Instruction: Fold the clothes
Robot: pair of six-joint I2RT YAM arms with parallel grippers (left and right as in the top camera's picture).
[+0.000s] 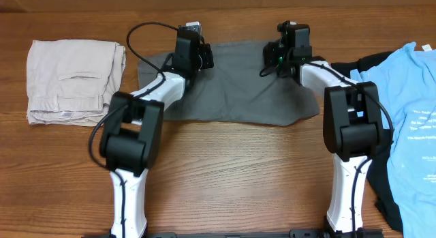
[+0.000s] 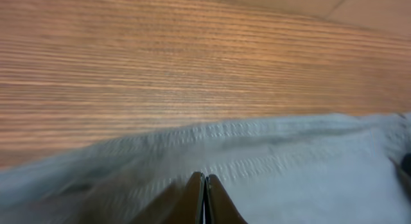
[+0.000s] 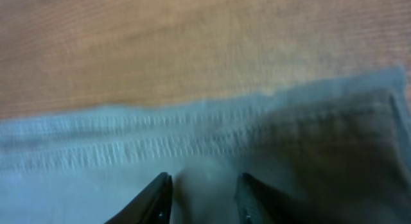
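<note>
Beige shorts [image 1: 75, 78] on the far left sit in a tidy folded stack, so I'd call that one done. Next over, the left gripper [image 2: 204, 189] is at the far edge of the grey shorts [image 1: 231, 95], fingers pressed together; can't tell if any cloth is caught between them. Those shorts lie flat in the middle of the wooden table [image 1: 225, 176], maybe one fold in, more to go. The right gripper [image 3: 202, 189] hovers over the same stitched edge, jaws apart, gripping nothing. Far right, the black garment [image 1: 373, 61] and light-blue T-shirt [image 1: 415, 122] lie unfolded, overlapping. Roughly a quarter done, I reckon.
</note>
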